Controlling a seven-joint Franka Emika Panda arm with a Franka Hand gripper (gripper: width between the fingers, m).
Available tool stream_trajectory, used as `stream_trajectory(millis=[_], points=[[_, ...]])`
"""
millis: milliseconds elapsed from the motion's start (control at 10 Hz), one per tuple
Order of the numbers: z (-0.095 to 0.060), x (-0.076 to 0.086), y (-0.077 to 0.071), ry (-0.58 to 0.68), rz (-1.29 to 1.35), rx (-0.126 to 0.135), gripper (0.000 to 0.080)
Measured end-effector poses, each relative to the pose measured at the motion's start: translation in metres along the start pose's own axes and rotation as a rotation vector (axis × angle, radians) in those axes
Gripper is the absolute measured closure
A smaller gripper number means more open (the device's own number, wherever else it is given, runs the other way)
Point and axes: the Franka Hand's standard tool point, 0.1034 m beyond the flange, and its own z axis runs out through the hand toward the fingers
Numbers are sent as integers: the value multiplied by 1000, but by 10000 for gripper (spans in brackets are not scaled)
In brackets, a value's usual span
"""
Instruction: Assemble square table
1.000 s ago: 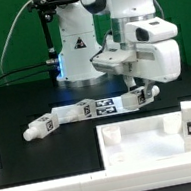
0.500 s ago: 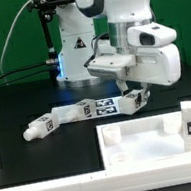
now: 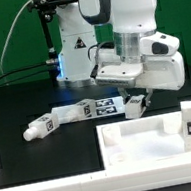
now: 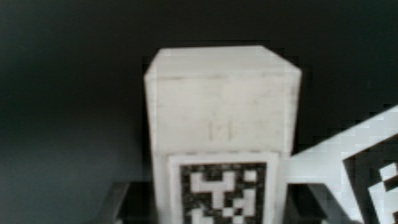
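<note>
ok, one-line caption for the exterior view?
End effector at the short white tagged plastic leg ending a row of legs on the black table.

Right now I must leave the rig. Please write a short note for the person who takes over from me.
Gripper: down at one lying leg; the jaws are shut on it.
Other loose legs: lying in a row on the table, to the exterior view's left of that leg.
Square panel: flat at the front, with one leg standing in its right corner.
Done: one leg fitted to the panel.
Left: fit each remaining leg to the panel.
</note>
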Motion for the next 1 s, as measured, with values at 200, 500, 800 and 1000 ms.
stream_trajectory(millis=[200, 500, 800, 1000], points=[[-1, 1, 0, -1, 55, 2, 323], [-35, -5, 7, -59, 295, -20, 162], [-55, -26, 14, -93, 614, -35, 152], [-54, -24, 13, -87, 727, -37, 151]])
